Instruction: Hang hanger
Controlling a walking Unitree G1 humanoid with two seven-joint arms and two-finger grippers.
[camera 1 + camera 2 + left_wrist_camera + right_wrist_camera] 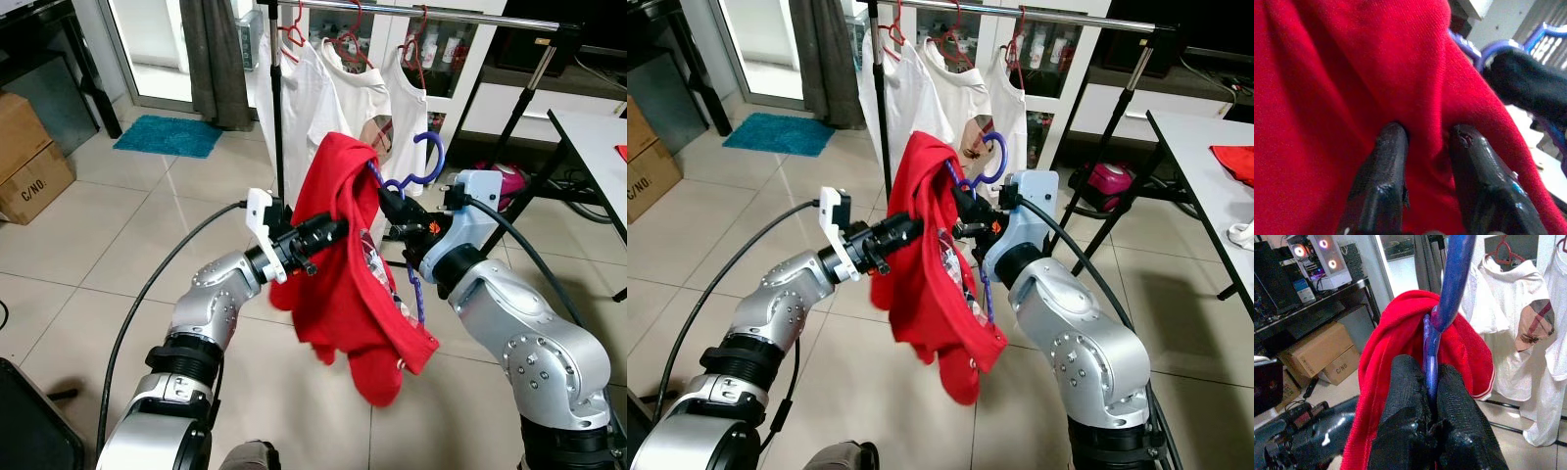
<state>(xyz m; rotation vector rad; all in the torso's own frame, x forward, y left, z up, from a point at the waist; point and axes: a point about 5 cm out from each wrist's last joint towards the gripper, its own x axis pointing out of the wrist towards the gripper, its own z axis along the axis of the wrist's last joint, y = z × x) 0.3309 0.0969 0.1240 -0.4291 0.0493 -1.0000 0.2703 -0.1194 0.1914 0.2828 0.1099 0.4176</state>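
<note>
Left pincer (1422, 147) open; right pincer (1427, 382) clamped closed; arms raised.

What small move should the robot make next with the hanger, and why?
Probably raise the purple hanger toward the rack rail. The right end effector is shut on it, the left end effector is open against the red shirt, and the hook sits well below the rail.

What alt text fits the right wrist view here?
The right end effector grips the blue hanger just below its hook, with a red shirt draped over it. White shirts hang behind, and cardboard boxes sit under a dark desk.
</note>
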